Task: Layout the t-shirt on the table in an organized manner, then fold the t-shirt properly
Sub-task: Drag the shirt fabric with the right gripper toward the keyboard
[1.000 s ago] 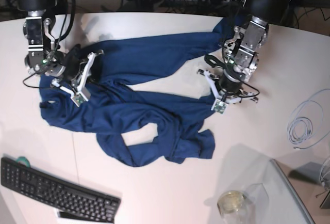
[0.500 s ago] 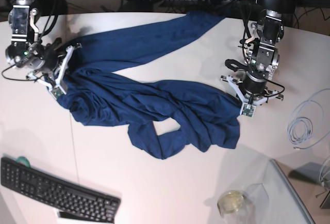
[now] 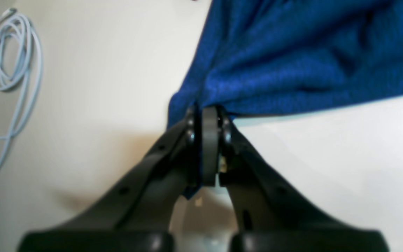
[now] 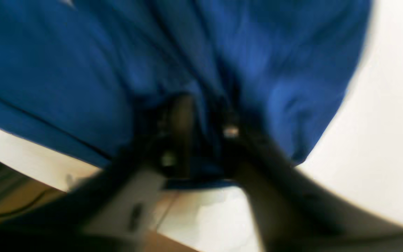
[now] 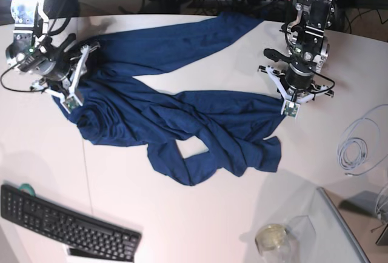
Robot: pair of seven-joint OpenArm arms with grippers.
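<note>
We see the shirt (image 5: 182, 117) lying rumpled across the middle of the counter (image 5: 182, 226), one sleeve stretched toward the far edge and a twisted loop of cloth on the side nearer the keyboard (image 5: 66, 226). At the shirt's edge nearest the coiled cable (image 5: 354, 148), our left gripper (image 3: 206, 122) has its jaws clenched on a pinch of the fabric. At the opposite end, our right gripper (image 4: 201, 115) sits buried in the cloth, but the blur keeps us from telling whether its jaws grasp it.
</note>
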